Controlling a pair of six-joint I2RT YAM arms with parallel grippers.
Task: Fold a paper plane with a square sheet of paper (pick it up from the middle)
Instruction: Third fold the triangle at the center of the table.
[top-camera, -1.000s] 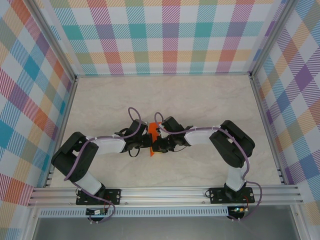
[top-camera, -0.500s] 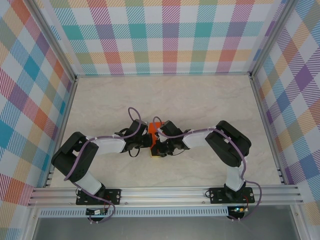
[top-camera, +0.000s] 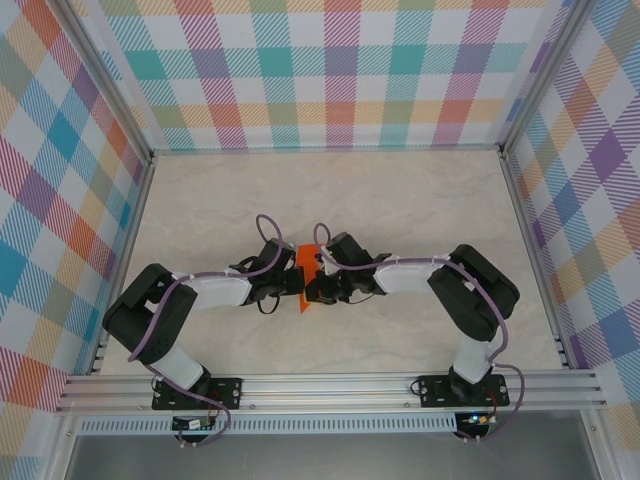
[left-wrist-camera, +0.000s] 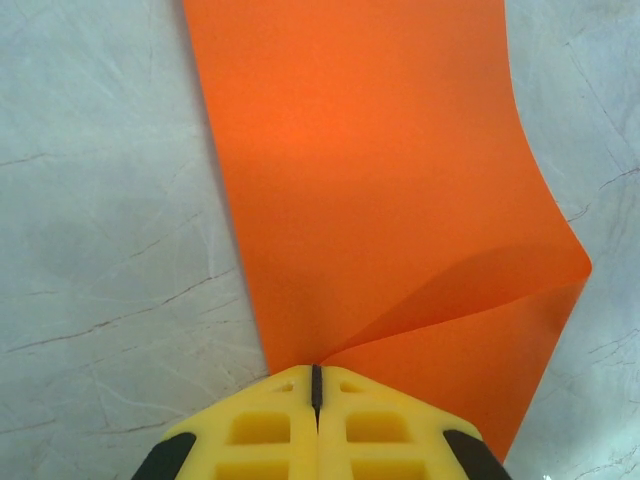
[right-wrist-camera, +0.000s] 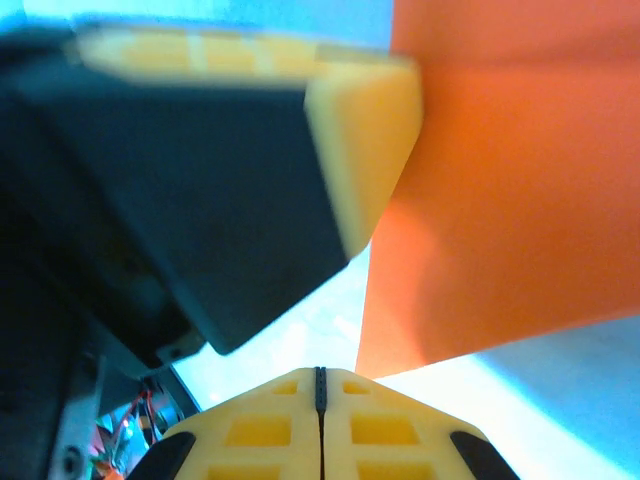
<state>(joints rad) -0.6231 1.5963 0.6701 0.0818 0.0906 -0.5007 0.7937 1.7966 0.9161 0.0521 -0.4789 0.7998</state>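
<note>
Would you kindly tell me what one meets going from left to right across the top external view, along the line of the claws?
Left arm → left claw → square sheet of paper → right claw → right arm.

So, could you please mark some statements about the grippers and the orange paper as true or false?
1. The left gripper is shut on the orange paper. True.
2. The right gripper stands wide open. False: its jaws are shut.
3. The orange paper lies flat as an open square. False: one layer curves over another.
4. Both grippers meet near the middle of the table. True.
</note>
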